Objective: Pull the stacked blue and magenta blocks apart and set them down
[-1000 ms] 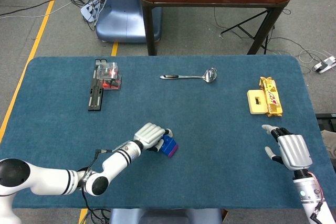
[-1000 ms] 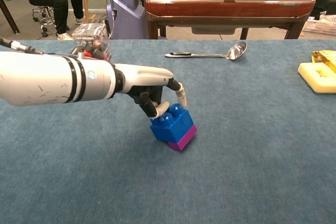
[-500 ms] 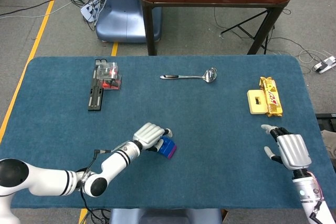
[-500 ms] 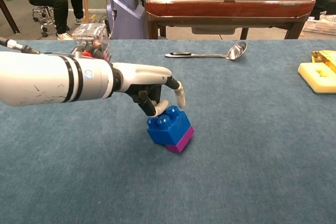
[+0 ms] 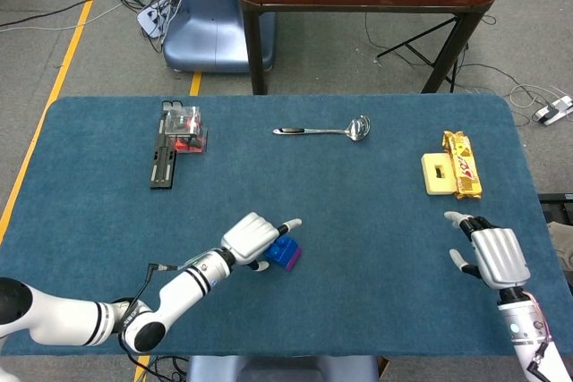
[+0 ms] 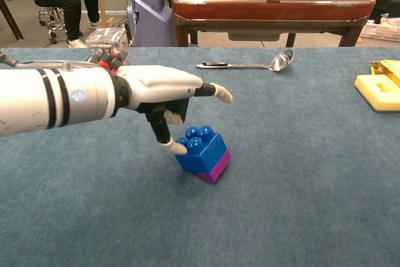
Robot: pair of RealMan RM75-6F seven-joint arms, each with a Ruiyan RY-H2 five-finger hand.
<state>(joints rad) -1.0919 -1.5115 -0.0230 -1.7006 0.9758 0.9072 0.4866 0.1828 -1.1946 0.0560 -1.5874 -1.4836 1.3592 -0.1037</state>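
Near the front middle of the blue table (image 5: pixel 376 301), the stacked blocks are still being left joined: the blue block (image 6: pixel 201 150) is sitting on the magenta block (image 6: pixel 215 167), and the pair is resting on the cloth, tilted slightly in the chest view. A change is being shown in the left hand (image 6: pixel 156 89). Half a second ago its fingers were curled down around the studded top of the blue block; now the hand is being lifted and spread, with one finger stretched out forward above the stack and another (image 6: pixel 170 146) reaching down so that its tip is touching the blue block's near-left edge. Nothing is being grasped by it at this moment; it is released, with only a fingertip contact. The stack has also been shifted slightly to the left and set flatter than a second ago. The right hand (image 5: pixel 491 255) is being held over the table's right front, well apart from the blocks, fingers spread and empty, barely moved. By this reading the separation is not yet being achieved: the grip is being reset, and a firmer hold on the blue block, with the magenta one braced, is likely being sought next.
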